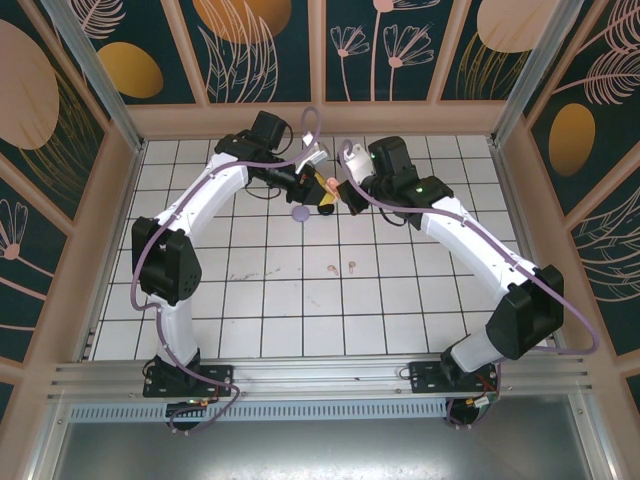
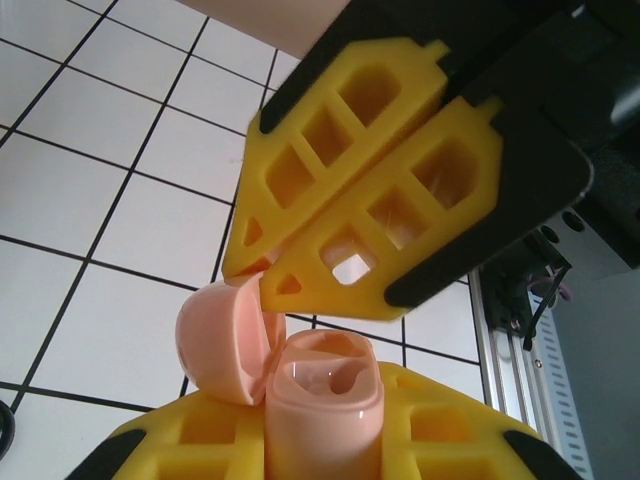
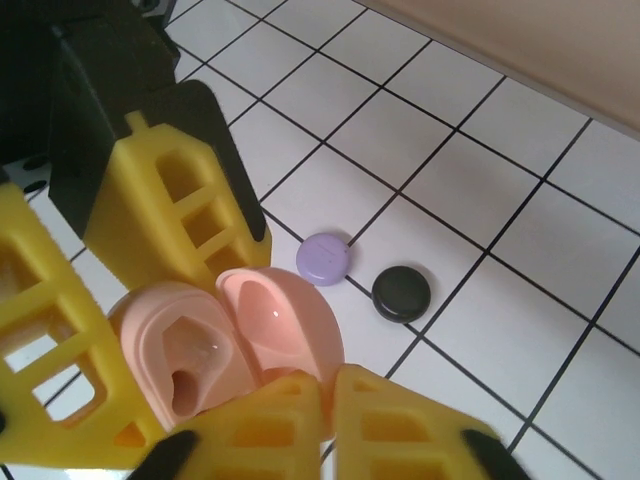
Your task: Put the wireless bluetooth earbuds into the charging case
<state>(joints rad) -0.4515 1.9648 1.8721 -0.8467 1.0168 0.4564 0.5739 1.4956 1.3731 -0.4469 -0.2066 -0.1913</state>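
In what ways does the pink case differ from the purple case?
The pink case is open, its lid hinged back; the purple case is closed. The pink case is gripped by the left gripper, off the tiles; the purple case lies free on the tiles. Both are smooth, rounded and pastel.

This is a robot lab test cell: 2 white arms, the left arm (image 1: 195, 210) and the right arm (image 1: 475, 250), stand bolted to an aluminium rail (image 1: 320, 372) at the near edge of a white tiled table (image 1: 270, 310), boxed in by aluminium posts (image 1: 95, 75) and wall panels (image 1: 405, 50) printed with floral patterns, like a staged backdrop.
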